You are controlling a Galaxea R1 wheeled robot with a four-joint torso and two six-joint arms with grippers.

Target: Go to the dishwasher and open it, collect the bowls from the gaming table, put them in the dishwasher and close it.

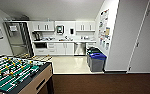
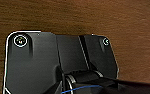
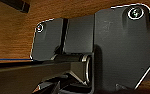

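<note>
Facing a kitchenette across brown carpet, the head view shows the dishwasher, steel-fronted and closed, under the far tabletop between white cupboards. A table-football table with a green field stands near, low at left. Blue-lidded bins sit right. Whether either tool is apart or together I cannot tell

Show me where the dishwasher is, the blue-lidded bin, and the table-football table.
dishwasher (image 1: 79,48): head view, middle of its steel front.
blue-lidded bin (image 1: 97,62): head view, its grey side wall.
table-football table (image 1: 39,82): head view, its pale wooden side.
</note>
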